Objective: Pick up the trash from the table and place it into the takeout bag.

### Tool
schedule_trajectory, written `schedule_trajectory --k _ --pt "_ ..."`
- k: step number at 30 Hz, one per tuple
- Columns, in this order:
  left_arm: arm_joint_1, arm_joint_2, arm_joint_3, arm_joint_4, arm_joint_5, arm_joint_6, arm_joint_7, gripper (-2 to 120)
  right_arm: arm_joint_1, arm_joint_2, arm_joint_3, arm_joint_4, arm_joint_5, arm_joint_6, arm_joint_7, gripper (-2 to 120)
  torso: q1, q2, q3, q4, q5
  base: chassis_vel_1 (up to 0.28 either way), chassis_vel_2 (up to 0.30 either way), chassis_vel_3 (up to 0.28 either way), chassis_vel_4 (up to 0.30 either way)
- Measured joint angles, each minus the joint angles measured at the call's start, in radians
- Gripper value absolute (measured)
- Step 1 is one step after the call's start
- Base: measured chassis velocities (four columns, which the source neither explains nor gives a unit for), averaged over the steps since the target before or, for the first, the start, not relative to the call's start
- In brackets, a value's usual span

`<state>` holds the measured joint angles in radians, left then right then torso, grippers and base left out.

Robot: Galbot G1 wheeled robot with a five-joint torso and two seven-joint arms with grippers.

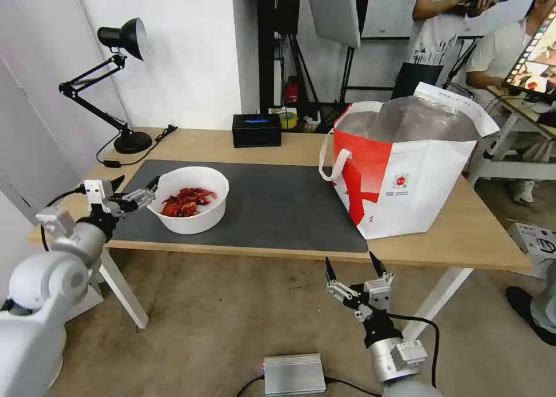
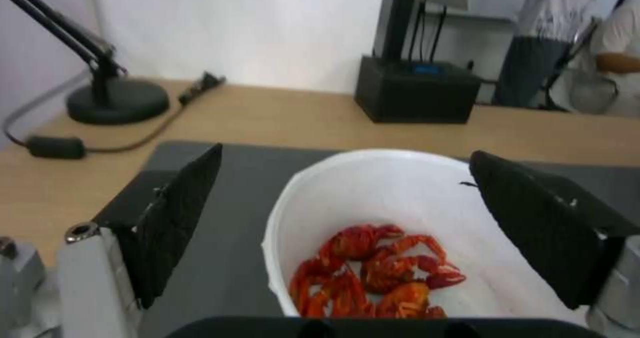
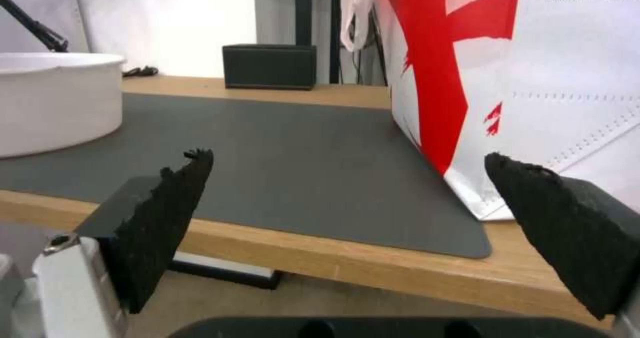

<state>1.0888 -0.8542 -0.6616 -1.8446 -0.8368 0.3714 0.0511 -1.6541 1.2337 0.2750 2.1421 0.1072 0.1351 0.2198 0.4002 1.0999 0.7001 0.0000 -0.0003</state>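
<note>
Left hand (image 1: 135, 190) spread, straddling bowl (image 1: 190, 199) rim near desk (image 1: 469, 235) front-left corner. Right hand (image 1: 351, 268) spread, below front edge, near bag (image 1: 405, 171).

Left gripper (image 1: 135, 190) spread beside white bowl (image 1: 189, 199); takeout bag (image 1: 405, 171) upright.

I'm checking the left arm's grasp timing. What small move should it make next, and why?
Probably ease forward, then close. The left gripper is open at the white bowl's near rim, one finger outside the wall, the other over the inside, neither touching it yet.
</note>
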Motion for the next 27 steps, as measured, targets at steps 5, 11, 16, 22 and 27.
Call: schedule_trajectory --k 5,11,16,22,27 --pt "-0.062 0.06 0.057 0.025 -0.063 0.096 -0.03 100 0.0 0.0 0.0 0.0 0.0 0.0 0.0 100 0.0 0.0 0.0 0.0 0.0002 0.0 0.0 0.0 0.0" --pt "-0.145 0.121 0.114 0.052 -0.109 0.253 -0.04 100 0.0 0.0 0.0 0.0 0.0 0.0 0.0 100 0.0 0.0 0.0 0.0001 0.0003 0.0 0.0 0.0 0.0" --pt "-0.208 0.143 0.164 0.096 -0.118 0.279 -0.042 100 0.0 0.0 0.0 0.0 0.0 0.0 0.0 100 0.0 0.0 0.0 0.0 0.0002 0.0 0.0 0.0 0.0" --pt "-0.297 0.15 0.24 0.17 -0.129 0.303 -0.045 100 0.0 0.0 0.0 0.0 0.0 0.0 0.0 100 0.0 0.0 0.0 0.0 0.0003 0.0 0.0 0.0 0.0" --pt "-0.351 0.142 0.295 0.244 -0.128 0.302 -0.042 100 0.0 0.0 0.0 0.0 0.0 0.0 0.0 100 0.0 0.0 0.0 0.0 0.0003 0.0 0.0 0.0 0.0"
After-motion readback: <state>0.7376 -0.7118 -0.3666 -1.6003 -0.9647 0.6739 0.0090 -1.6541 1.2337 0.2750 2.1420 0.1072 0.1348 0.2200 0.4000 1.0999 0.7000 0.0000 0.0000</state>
